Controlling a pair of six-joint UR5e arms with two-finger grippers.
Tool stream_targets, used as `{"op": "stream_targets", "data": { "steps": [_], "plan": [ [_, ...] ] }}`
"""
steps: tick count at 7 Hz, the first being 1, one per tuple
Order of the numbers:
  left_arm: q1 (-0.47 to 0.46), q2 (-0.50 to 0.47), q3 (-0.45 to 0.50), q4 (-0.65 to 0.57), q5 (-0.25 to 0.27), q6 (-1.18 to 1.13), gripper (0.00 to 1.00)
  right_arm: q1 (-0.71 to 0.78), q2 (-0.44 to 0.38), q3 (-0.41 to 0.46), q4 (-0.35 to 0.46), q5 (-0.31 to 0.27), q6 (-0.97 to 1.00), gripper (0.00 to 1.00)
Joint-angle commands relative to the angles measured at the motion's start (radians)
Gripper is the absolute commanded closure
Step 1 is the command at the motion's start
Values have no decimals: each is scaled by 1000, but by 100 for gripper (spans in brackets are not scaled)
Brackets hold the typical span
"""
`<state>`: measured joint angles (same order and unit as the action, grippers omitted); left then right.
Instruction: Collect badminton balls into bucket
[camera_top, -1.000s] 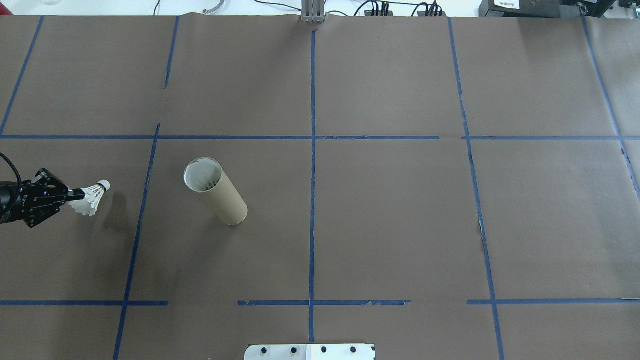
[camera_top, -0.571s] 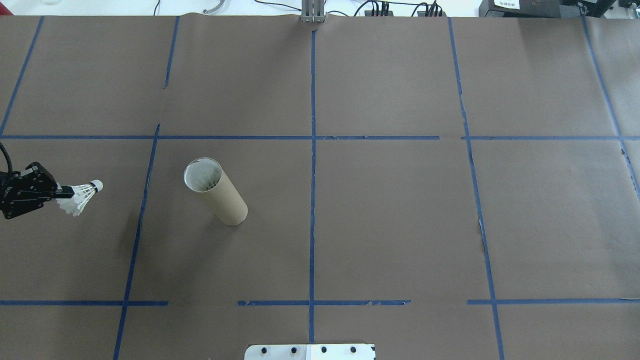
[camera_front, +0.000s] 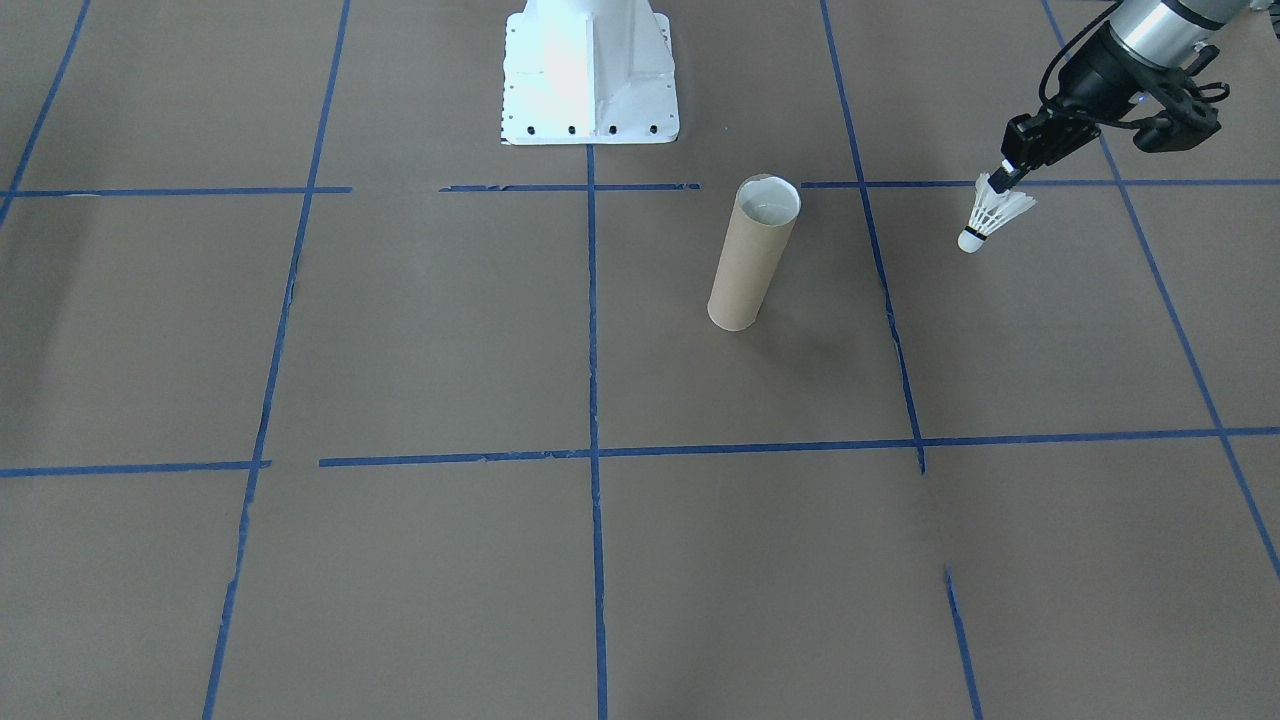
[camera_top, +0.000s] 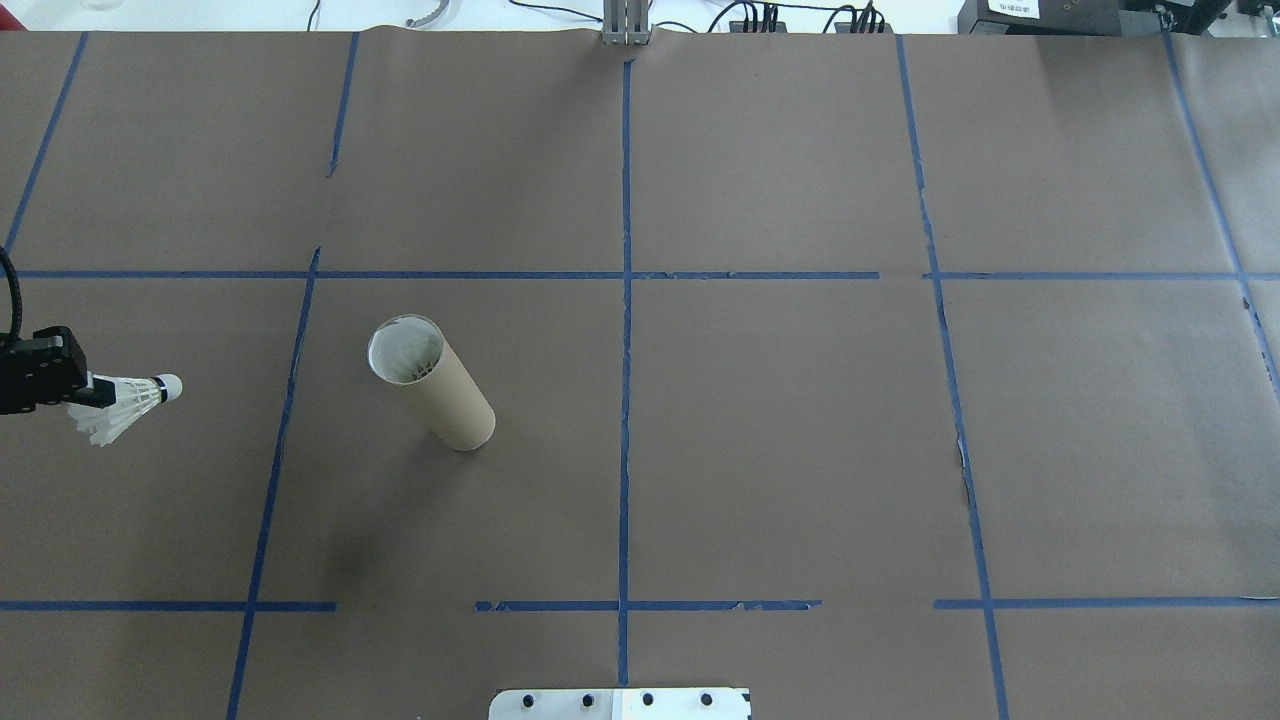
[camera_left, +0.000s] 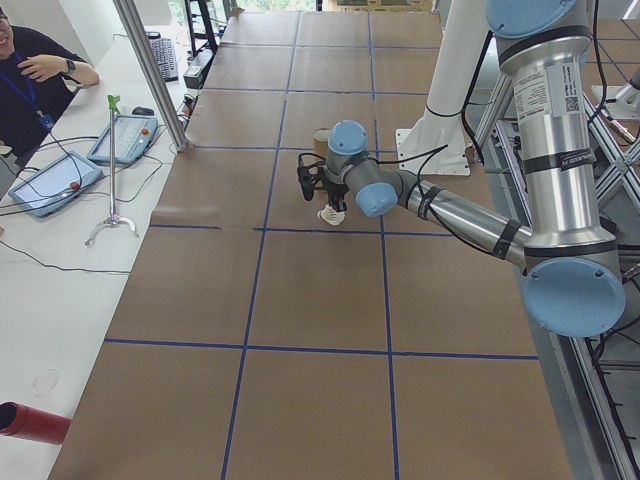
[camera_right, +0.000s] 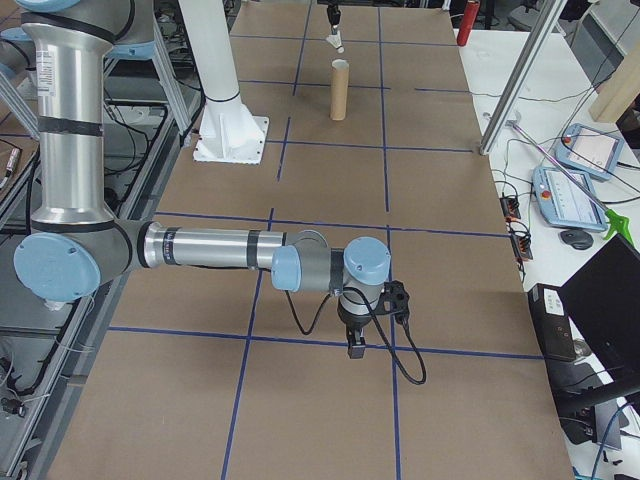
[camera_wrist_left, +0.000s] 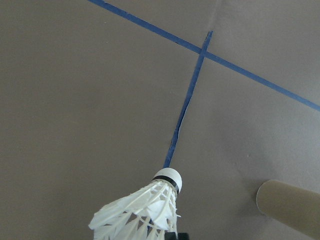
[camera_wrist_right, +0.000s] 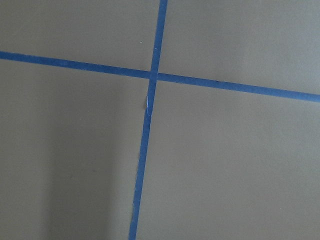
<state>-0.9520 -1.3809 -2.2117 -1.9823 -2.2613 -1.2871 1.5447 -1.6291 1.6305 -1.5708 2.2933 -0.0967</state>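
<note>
The bucket is a brown cardboard tube with a pale inside, standing upright left of the table's centre; it also shows as the bucket. My left gripper hovers near the table's left edge, well left of the bucket, shut on the feathers of a white badminton ball whose cork tip points toward the bucket. The front view shows this badminton ball hanging cork-down off the table under the left gripper. My right gripper shows only in the exterior right view, low over bare paper; I cannot tell its state.
Blue tape lines divide the brown paper table cover into a grid. The white robot base stands at the table's edge. A side bench holds tablets, a small stand and a person's arm.
My left gripper has drawn back toward the table's left edge with the badminton ball, farther from the bucket. The bucket has not moved.
</note>
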Motion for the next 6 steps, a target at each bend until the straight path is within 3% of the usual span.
{"op": "stream_targets", "data": {
  "steps": [1, 2, 3, 4, 5, 6],
  "plan": [
    [-1, -123, -135, 345, 60, 75, 100, 0, 0, 0, 0, 0, 0, 0],
    [1, -288, -164, 593, 113, 80, 100, 0, 0, 0, 0, 0, 0, 0],
    [-1, -536, -166, 937, 137, 154, 100, 0, 0, -1, 0, 0, 0, 0],
    [1, -742, -157, 1234, 201, 181, 100, 0, 0, -1, 0, 0, 0, 0],
    [13, -924, -117, 1431, 212, 198, 100, 0, 0, -1, 0, 0, 0, 0],
    [41, -987, -47, 1444, 207, 196, 100, 0, 0, 0, 0, 0, 0, 0]
  ]
}}
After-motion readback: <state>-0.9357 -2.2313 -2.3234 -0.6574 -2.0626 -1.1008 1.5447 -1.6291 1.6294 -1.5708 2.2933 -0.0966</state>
